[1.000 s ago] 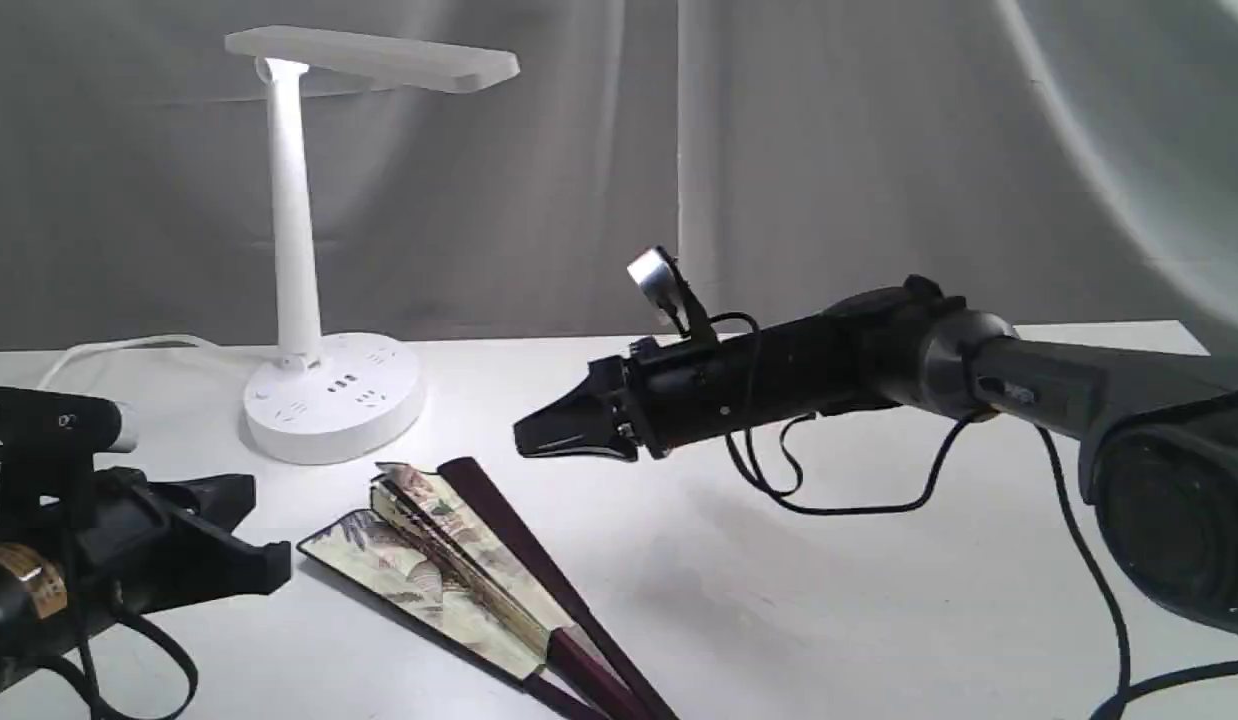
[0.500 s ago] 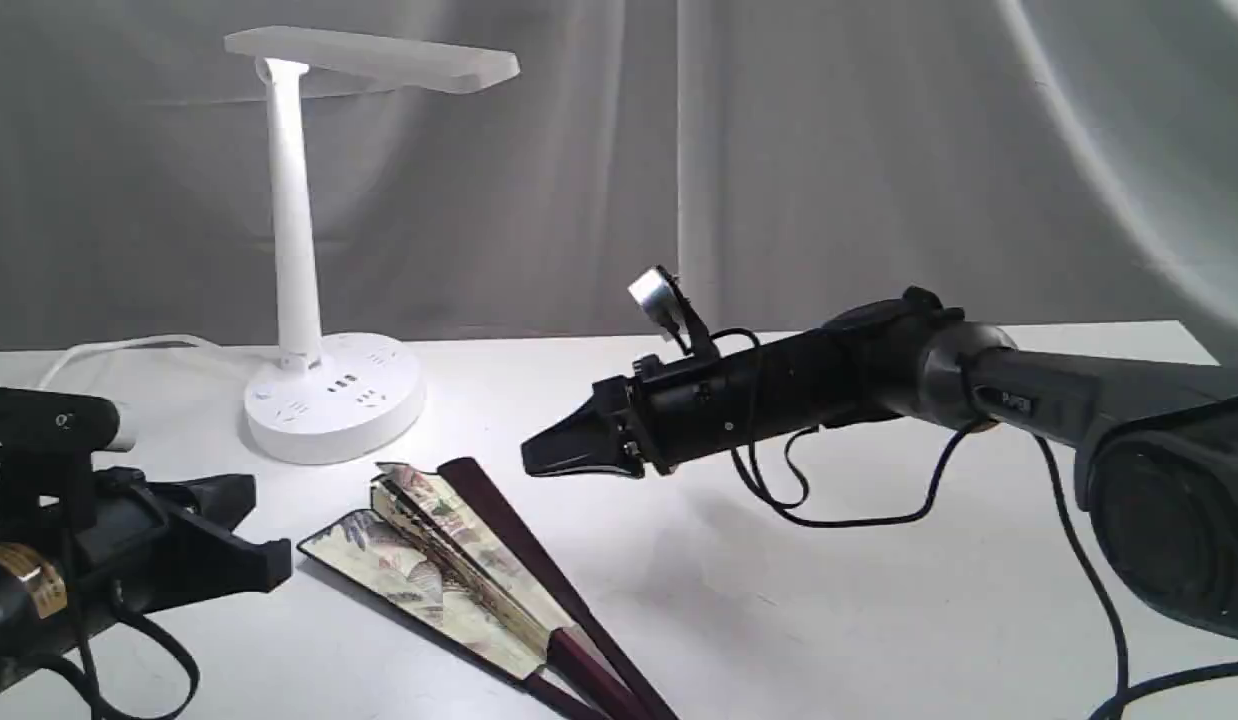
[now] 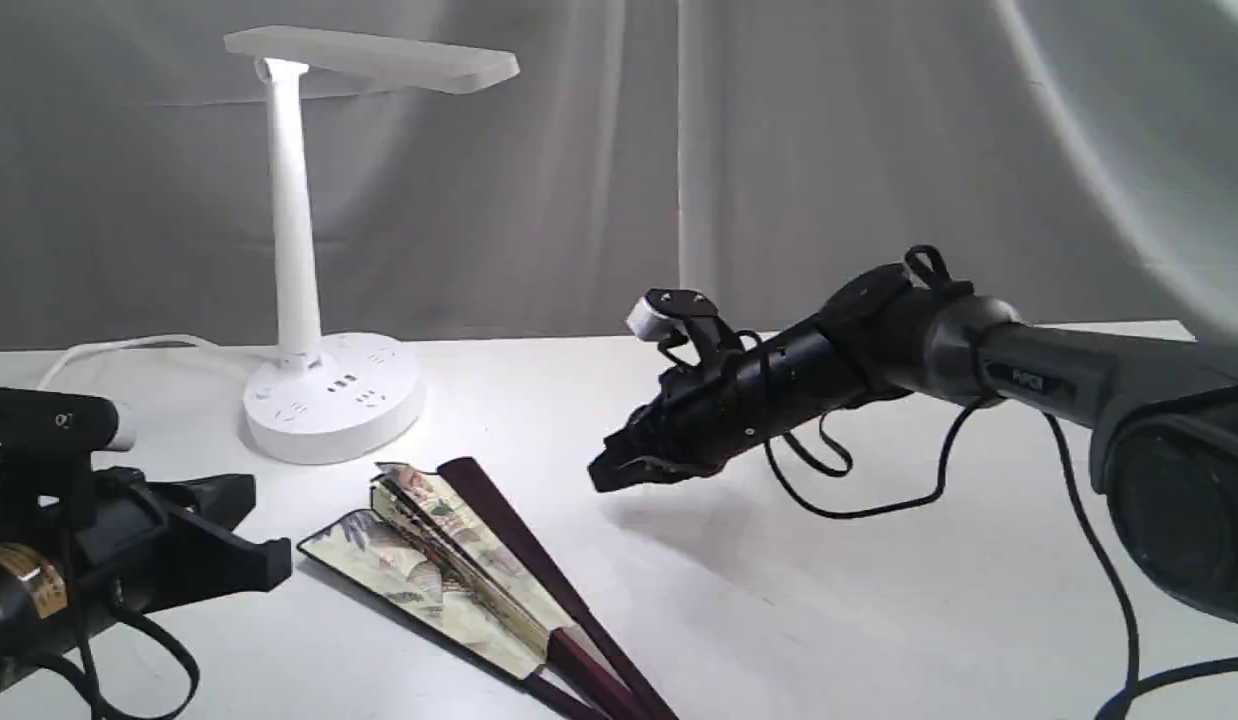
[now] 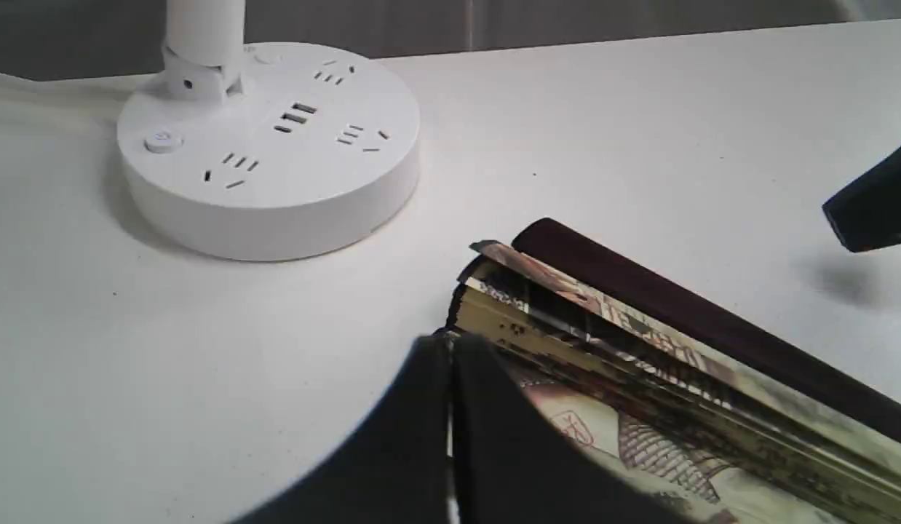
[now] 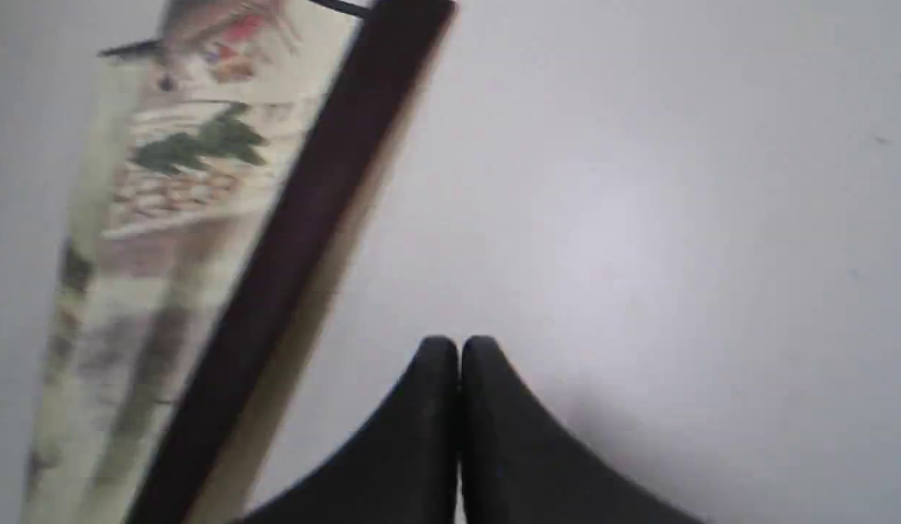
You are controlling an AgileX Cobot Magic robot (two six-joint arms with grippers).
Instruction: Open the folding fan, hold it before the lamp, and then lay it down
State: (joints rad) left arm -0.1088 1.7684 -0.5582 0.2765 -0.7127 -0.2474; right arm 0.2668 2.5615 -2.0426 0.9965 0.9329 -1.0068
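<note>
Right end effector [image 3: 604, 475] lower, nearer fan [image 3: 434, 580]

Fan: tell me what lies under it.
The fan lies partly open, flat on the white table; only table shows along its edges. Anything beneath the leaf is covered, and the pivot end is out of frame.

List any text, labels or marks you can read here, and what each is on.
None legible.
On the right arm: white lettering, too blurred.
On the fan: red seal, too small.
On the lamp: none visible.
</note>
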